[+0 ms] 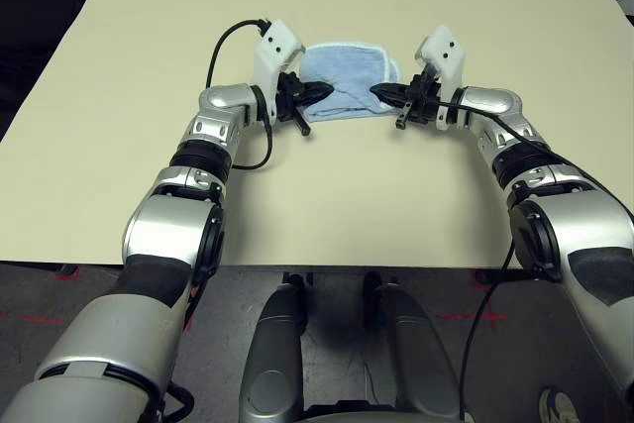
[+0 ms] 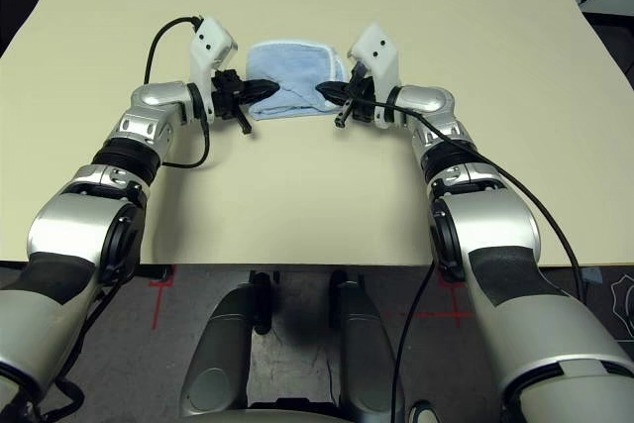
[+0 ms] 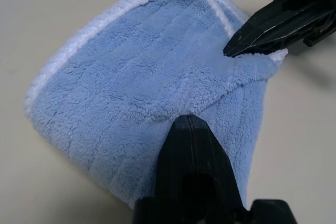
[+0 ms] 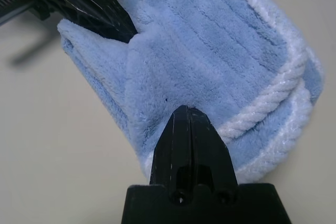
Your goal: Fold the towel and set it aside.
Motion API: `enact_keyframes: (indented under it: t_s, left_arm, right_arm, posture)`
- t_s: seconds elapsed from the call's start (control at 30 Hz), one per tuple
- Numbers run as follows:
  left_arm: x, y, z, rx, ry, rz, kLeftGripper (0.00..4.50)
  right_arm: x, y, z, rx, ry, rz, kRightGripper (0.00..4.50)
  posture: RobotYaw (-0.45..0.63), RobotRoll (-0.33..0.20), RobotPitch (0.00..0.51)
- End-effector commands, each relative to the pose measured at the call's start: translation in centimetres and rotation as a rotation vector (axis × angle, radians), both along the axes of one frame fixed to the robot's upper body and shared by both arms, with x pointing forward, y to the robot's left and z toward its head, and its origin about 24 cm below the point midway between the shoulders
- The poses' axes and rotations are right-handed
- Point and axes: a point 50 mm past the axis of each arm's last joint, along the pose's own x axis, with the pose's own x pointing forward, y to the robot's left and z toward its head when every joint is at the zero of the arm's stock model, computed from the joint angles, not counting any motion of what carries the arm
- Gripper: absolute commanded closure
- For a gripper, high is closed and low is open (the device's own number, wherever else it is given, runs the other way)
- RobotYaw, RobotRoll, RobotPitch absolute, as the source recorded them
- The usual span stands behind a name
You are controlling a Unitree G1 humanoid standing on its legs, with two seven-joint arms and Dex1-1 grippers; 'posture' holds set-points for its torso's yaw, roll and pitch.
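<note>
A: Towel [image 1: 342, 81]?
B: Light-blue terry w/ white edging, bunched mid-table [image 1: 119, 146], far side of centre, betw. both grippers.
A: L gripper [image 1: 319, 93]?
B: Fingers pinched tight on towel's left part, cloth gathered at the tips.
A: R gripper [image 1: 381, 92]?
B: Same, clamped on the right part; the fabric peaks up into a fold there. Both point inward, tips facing each other across the towel.
A: Table?
B: Beige, bare around the towel.
</note>
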Motion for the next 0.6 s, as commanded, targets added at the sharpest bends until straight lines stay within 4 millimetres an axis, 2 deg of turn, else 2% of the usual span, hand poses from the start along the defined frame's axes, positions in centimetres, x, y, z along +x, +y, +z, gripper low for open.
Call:
enact_keyframes:
  t_s: [0.03, 0.23, 0.37, 0.43, 0.6]
  left_arm:
    - [-0.3, 1.5, -1.6, 0.083, 0.052, 0.002, 4.48]
    - [-0.5, 2.8, -1.6, 0.123, 0.052, -0.001, 4.48]
    - [-0.5, 3.0, -1.3, 0.118, 0.042, 0.008, 4.48]
    - [-0.4, 2.8, -1.0, 0.101, 0.027, 0.013, 4.48]
    - [-0.1, 1.7, 1.3, -0.02, -0.042, 0.001, 4.48]
  right_arm:
    - [-0.3, -1.6, -2.5, -0.057, 0.081, -0.066, 4.5]
    - [-0.2, -3.2, -1.9, -0.049, 0.068, -0.125, 4.5]
    - [-0.1, -3.4, -1.3, -0.034, 0.053, -0.121, 4.5]
    - [-0.2, -3.2, -0.7, 0.016, 0.042, -0.088, 4.5]
    - [-0.4, -2.7, 1.9, 0.235, 0.003, 0.044, 4.5]
  posture:
    - [0.06, 0.0, 0.27]
    - [0.06, 0.0, 0.271]
    - [0.06, 0.0, 0.271]
    - [0.06, 0.0, 0.271]
    - [0.04, 0.0, 0.274]
